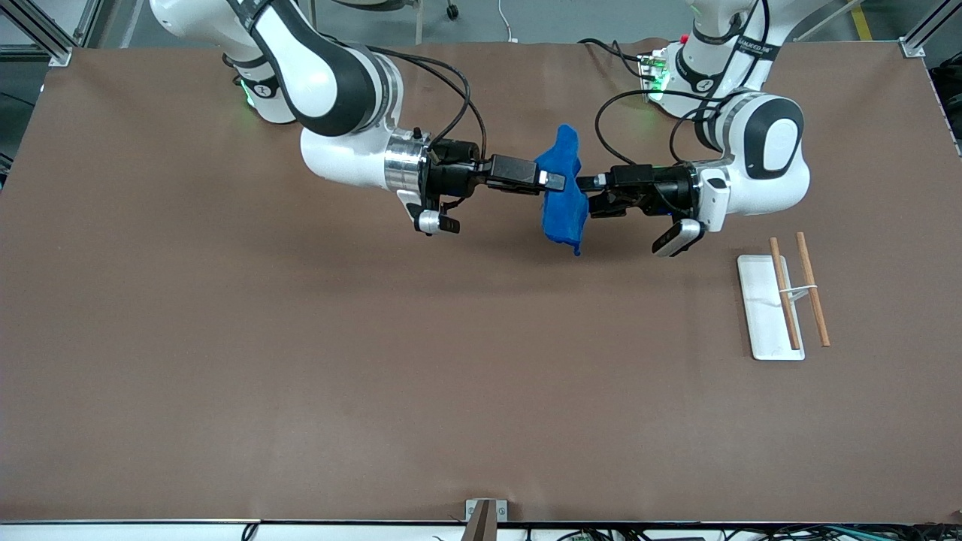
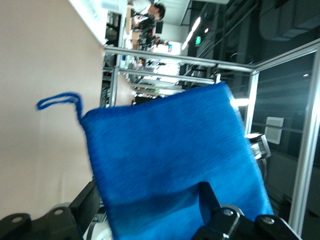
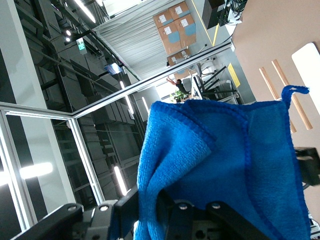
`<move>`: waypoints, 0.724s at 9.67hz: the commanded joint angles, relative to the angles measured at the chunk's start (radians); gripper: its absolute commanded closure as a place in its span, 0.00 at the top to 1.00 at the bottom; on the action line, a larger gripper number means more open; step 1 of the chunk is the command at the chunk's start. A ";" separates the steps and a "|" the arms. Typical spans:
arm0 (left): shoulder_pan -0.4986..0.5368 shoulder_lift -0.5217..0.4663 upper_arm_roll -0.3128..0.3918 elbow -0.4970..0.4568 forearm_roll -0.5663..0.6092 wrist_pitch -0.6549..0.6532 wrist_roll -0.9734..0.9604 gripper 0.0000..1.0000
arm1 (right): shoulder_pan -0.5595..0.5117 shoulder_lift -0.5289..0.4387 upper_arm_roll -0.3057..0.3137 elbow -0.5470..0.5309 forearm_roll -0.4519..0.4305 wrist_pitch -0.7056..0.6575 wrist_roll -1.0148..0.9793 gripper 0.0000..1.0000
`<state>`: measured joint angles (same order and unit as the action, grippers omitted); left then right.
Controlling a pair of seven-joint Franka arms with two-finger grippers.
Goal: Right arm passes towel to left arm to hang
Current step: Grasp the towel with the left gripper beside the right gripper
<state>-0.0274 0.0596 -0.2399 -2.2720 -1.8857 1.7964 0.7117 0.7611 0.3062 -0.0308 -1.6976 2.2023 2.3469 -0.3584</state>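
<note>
Midair, small bright blue cloth towel over the brown table, right gripper clamped on it, left gripper still open, closing toward its other face.

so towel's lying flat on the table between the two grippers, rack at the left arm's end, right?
Not flat on the table: the front view shows the towel up in the air, between the right gripper and left gripper. The rack does sit at the left arm's end.
</note>
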 commanded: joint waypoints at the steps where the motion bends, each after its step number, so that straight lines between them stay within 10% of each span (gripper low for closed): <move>1: 0.000 0.011 -0.010 -0.012 -0.049 0.029 0.060 0.76 | 0.009 0.005 -0.006 0.012 0.024 0.006 -0.019 0.00; 4: -0.002 -0.001 -0.013 -0.015 -0.039 0.069 0.083 0.07 | 0.010 0.005 -0.006 0.012 0.022 0.006 -0.019 0.00; 7: 0.000 -0.011 -0.010 -0.015 -0.023 0.074 0.074 0.00 | 0.009 0.005 -0.006 0.013 0.022 0.008 -0.017 0.00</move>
<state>-0.0276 0.0471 -0.2433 -2.2689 -1.9153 1.8353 0.7647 0.7612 0.3064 -0.0309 -1.6973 2.2022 2.3469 -0.3600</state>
